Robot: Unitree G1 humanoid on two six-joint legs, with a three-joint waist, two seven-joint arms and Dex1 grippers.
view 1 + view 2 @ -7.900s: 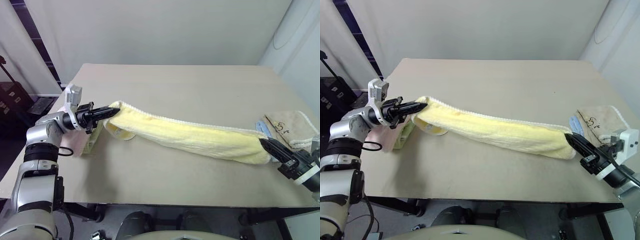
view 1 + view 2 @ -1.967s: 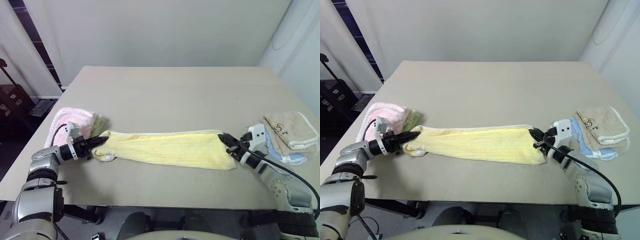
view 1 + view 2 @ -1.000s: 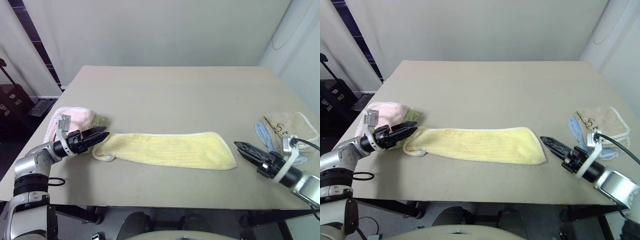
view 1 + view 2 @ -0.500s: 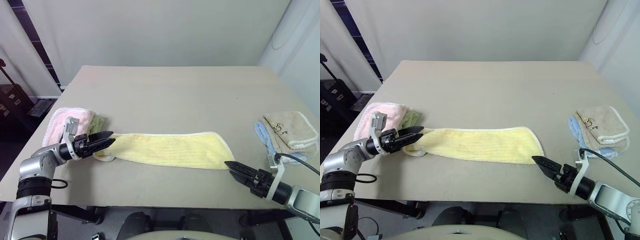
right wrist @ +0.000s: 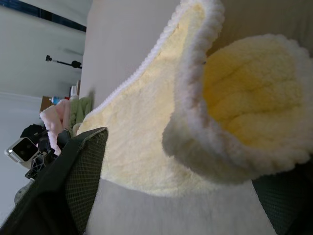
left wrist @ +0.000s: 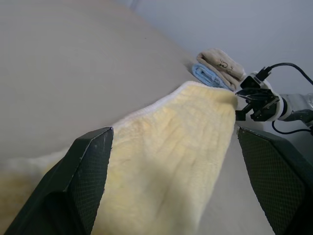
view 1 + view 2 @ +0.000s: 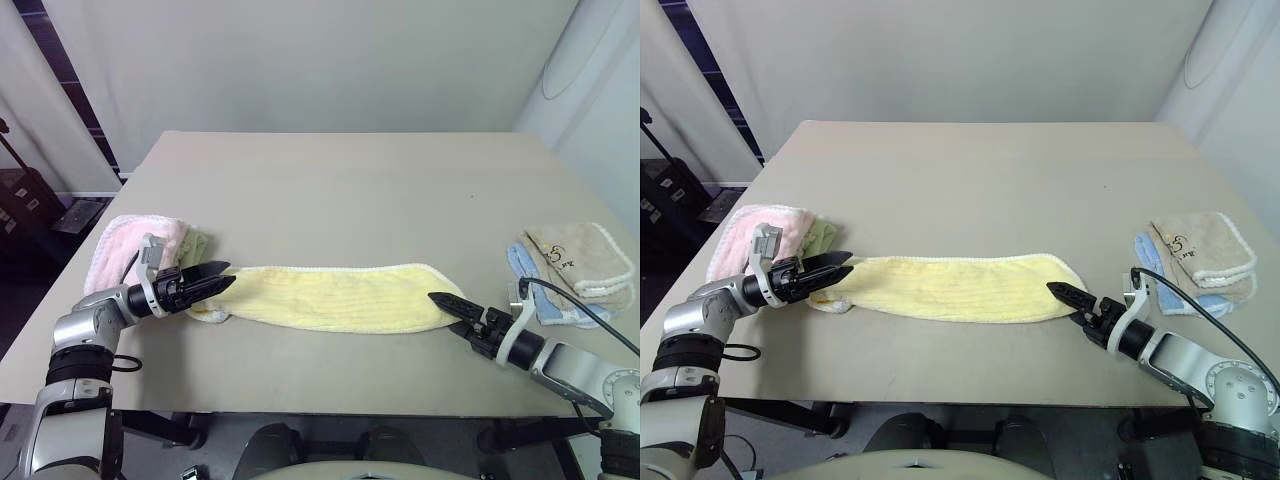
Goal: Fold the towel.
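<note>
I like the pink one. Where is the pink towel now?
The pink towel lies at the table's left edge, behind the left gripper, beside the yellow towel's end.

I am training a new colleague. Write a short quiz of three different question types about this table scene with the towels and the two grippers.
1. True or false: the long pale yellow terry-cloth towel lies stretched flat on the beige table.
2. What lies beside the left gripper? A) a fluffy pink towel B) a blue bowl C) a book
3. Fill in: the folded beige towel rests on a light ____ cloth near the right gripper.

Key: 1 true; 2 A; 3 blue.
</note>
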